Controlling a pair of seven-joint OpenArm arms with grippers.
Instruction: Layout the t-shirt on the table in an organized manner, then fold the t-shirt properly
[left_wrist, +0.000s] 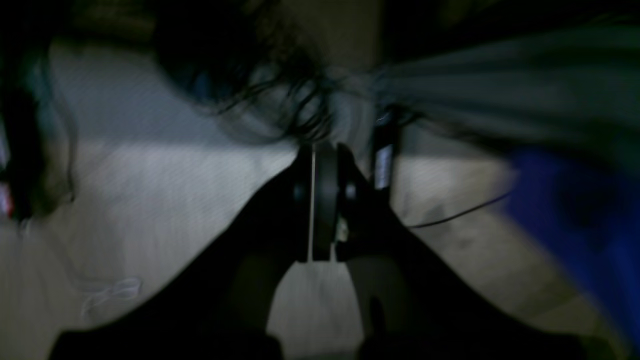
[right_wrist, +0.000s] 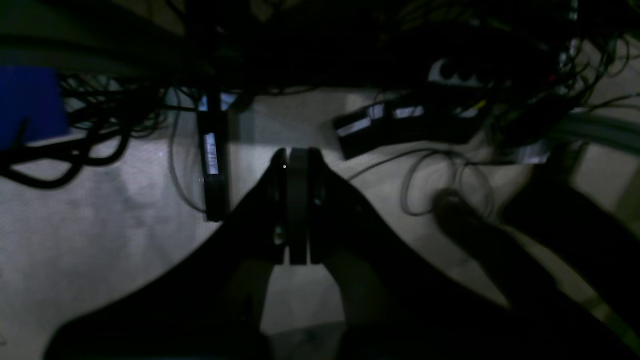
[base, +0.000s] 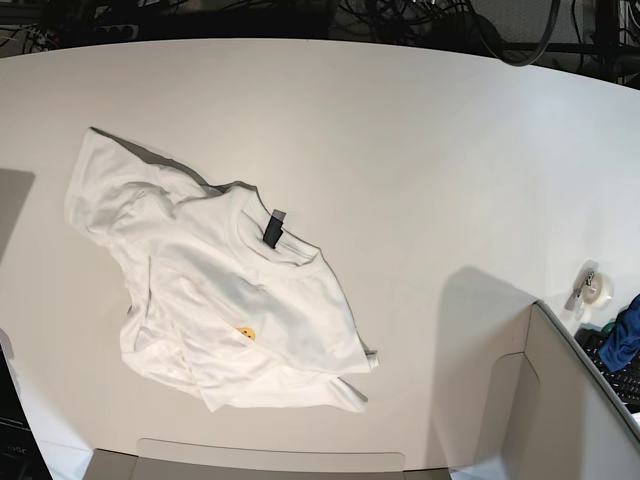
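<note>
The white t-shirt (base: 215, 290) lies crumpled on the left half of the off-white table (base: 420, 130). Its dark neck label (base: 274, 228) and small yellow emblem (base: 245, 333) face up, and one sleeve points to the far left. Neither arm shows in the base view. In the dim left wrist view my left gripper (left_wrist: 320, 152) has its jaws together and holds nothing. In the right wrist view my right gripper (right_wrist: 296, 152) is also shut and empty. Neither wrist view shows the shirt.
A grey box wall (base: 560, 400) stands at the table's near right, with a tape roll (base: 597, 289) and blue cloth (base: 628, 335) beyond it. Blue cloth (left_wrist: 575, 210) shows right of the left gripper. Tangled cables (right_wrist: 435, 170) and dark devices (right_wrist: 400, 125) lie beyond the right gripper.
</note>
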